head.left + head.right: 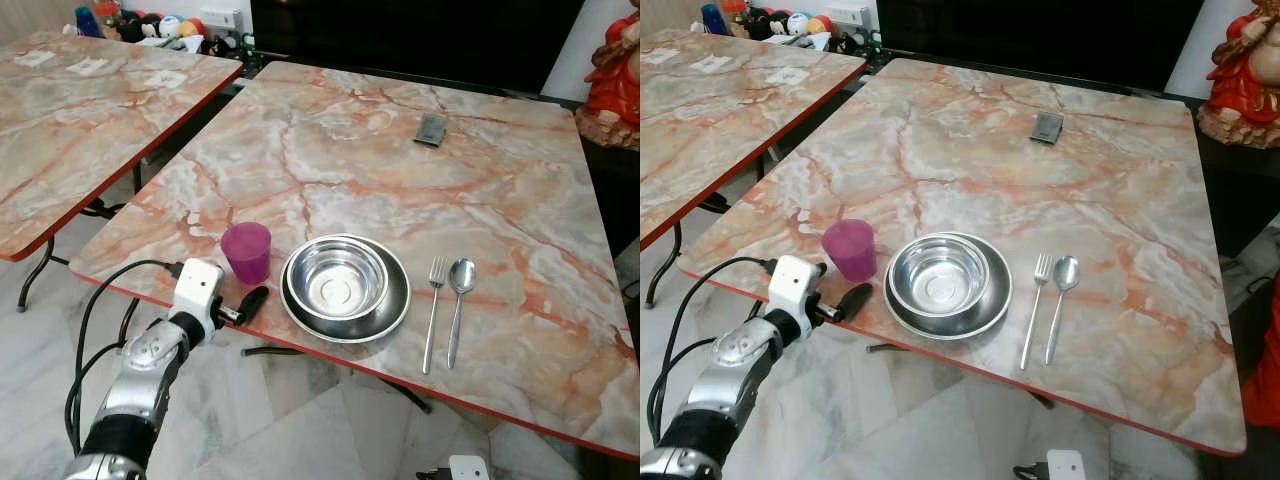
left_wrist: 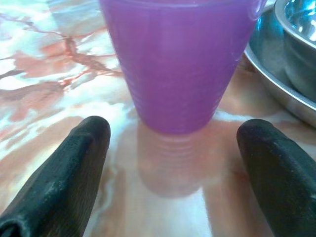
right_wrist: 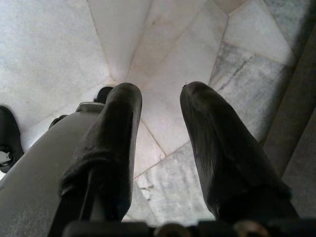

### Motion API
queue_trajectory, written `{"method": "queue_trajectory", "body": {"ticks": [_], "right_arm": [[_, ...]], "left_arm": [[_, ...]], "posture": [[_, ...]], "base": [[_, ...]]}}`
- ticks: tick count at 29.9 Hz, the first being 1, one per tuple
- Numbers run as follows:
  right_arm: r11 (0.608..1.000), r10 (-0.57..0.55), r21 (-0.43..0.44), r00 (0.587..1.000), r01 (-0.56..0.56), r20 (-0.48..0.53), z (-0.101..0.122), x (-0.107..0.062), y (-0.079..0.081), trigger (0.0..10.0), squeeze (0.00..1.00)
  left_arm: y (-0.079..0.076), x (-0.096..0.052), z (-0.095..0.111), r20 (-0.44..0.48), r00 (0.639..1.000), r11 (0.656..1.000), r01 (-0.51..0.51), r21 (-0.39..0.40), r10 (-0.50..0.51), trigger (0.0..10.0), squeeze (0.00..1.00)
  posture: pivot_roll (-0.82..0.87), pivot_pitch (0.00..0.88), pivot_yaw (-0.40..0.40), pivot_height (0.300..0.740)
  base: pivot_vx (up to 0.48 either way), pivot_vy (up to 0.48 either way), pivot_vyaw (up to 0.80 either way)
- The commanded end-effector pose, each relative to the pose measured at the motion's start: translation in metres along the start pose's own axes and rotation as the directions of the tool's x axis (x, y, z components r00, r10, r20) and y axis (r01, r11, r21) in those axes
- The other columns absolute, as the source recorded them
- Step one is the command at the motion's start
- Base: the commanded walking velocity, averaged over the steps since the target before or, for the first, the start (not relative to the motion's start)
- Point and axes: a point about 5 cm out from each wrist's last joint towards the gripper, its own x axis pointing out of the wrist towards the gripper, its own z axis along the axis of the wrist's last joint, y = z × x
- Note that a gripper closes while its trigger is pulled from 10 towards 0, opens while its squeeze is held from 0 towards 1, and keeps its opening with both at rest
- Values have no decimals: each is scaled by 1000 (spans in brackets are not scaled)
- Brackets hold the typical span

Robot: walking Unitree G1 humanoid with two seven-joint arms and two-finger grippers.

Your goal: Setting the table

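Observation:
A purple plastic cup (image 1: 246, 250) stands upright near the front left edge of the marble table (image 1: 400, 170). Right of it, a steel bowl (image 1: 337, 277) sits in a steel plate (image 1: 392, 308). A fork (image 1: 434, 310) and a spoon (image 1: 458, 300) lie side by side to the right of the plate. My left gripper (image 1: 247, 304) rests at the table edge just in front of the cup. In the left wrist view its fingers (image 2: 74, 168) are spread wide and open, with the cup (image 2: 182, 64) just beyond the tips. My right gripper (image 3: 160, 94) hangs open over the floor.
A small dark flat object (image 1: 431, 129) lies at the far side of the table. A second marble table (image 1: 80, 120) stands to the left across a narrow gap. A red figurine (image 1: 615, 70) is at the back right and toys (image 1: 160, 25) at the back left.

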Motion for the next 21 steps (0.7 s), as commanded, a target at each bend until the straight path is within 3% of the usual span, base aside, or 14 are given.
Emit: {"method": "queue_trajectory", "body": {"ticks": [1, 8, 9, 11, 17, 21], "right_arm": [[1000, -2, 1, 1000, 2, -28, -8, -1, -2, 10000, 0], [1000, -1, -4, 1000, 1, -31, -9, -2, -2, 10000, 0], [1000, -1, -4, 1000, 1, -31, -9, -2, -2, 10000, 0], [1000, 0, -6, 999, 0, -32, -10, -2, -2, 10000, 0], [1000, 0, -9, 999, 0, -33, -10, -2, -3, 10000, 0], [1000, -2, -4, 1000, 2, -29, -7, -1, -3, 10000, 0]], "left_arm": [[1, -5, 2, 12, 1000, 1000, -8, -15, 8, 10000, 0], [-5, -46, 0, 19, 1000, 1000, 7, -27, -6, 10000, 0], [-5, -46, 0, 19, 1000, 1000, 7, -27, -6, 10000, 0], [-5, -62, 0, 26, 999, 999, -29, -38, 30, 10000, 0], [2, -90, -10, 10, 989, 987, -149, -65, 150, 10000, 0], [1, -105, -34, -73, 974, 972, -219, -87, 213, 10000, 0]], "posture": [[34, 138, -31, 740], [43, 137, -33, 740], [43, 137, -33, 740], [44, 132, -32, 740], [47, 114, -31, 740], [38, 91, -24, 740]], "base": [[0, 0, 0], [0, 0, 0], [0, 0, 0], [0, 0, 0], [0, 0, 0], [0, 0, 0]]}}
